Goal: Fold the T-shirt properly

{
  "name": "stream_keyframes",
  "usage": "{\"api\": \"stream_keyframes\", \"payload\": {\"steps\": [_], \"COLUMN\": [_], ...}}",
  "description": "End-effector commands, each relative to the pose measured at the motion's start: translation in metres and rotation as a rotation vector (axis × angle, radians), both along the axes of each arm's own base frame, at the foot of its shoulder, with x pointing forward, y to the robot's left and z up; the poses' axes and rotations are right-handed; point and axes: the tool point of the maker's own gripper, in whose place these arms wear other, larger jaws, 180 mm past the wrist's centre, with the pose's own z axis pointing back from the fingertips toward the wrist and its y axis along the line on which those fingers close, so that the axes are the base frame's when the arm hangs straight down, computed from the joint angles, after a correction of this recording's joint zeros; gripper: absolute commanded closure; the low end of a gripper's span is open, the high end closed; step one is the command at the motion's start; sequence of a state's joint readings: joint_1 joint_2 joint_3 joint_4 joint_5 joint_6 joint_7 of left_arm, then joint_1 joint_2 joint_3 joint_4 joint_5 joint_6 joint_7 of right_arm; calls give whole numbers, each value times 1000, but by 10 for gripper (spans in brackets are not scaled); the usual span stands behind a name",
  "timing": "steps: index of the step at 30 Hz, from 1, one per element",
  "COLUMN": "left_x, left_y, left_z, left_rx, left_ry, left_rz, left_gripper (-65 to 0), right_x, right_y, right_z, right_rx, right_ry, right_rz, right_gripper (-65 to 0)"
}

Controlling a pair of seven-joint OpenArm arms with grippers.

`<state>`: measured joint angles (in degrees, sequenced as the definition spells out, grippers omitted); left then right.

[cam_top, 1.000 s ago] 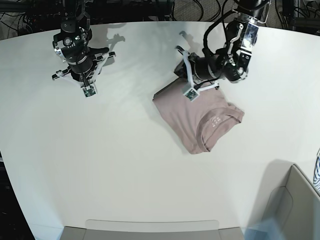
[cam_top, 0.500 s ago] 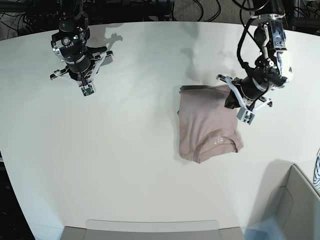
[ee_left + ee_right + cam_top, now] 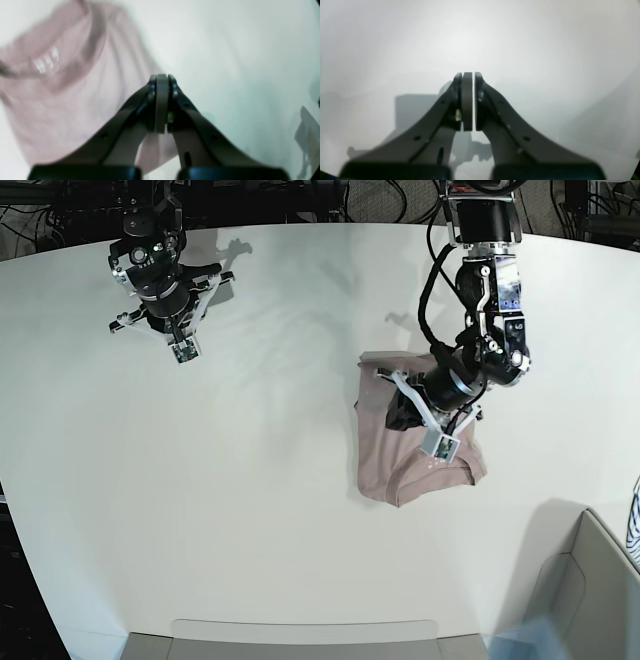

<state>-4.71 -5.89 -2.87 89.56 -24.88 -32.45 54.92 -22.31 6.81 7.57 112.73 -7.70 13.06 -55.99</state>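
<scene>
Mauve cotton, the folded T-shirt (image 3: 415, 442) lies right of centre on the white worktop (image 3: 250, 510), long axis running front to back. Directly over it hovers the left hand (image 3: 425, 423), pinched closed and empty. Across the worktop, well away, the right hand (image 3: 172, 340) is likewise closed on nothing.

Bright, even overhead light washes the white table (image 3: 250, 510); the arms cast soft shadows. Both wrist views are blurred, hazy, and bowed at the edges.
</scene>
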Motion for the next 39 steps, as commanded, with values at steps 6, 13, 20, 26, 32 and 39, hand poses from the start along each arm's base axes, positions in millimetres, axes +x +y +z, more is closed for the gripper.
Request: {"api": "stream_keyframes", "payload": {"steps": [6,13,20,26,32,39], "left_x": [5,-5,-15,-58,-134,-245], "left_y": [27,93,71,88,156,217], "left_z": [-26,-30,31,73,32,10], "left_rx": [4,154,197,302,394,525], "left_ry": [41,50,-136,-206,25,299], "left_rz": [40,62,-7,23,169,268], "left_gripper": [0,0,0,0,0,0], "right_x": [5,5,3,-38,-106,-192], "right_y": [0,2,39,46,43,22], "right_z": [7,8,22,10,-15,-29], "right_rx": [-5,5,182,241,240,178], "right_ry": [-32,-34,-54,37,209,427], "right_rz": [7,5,48,67,56,86], "right_gripper": [-9,-9,-9,-8,-8,-8]}}
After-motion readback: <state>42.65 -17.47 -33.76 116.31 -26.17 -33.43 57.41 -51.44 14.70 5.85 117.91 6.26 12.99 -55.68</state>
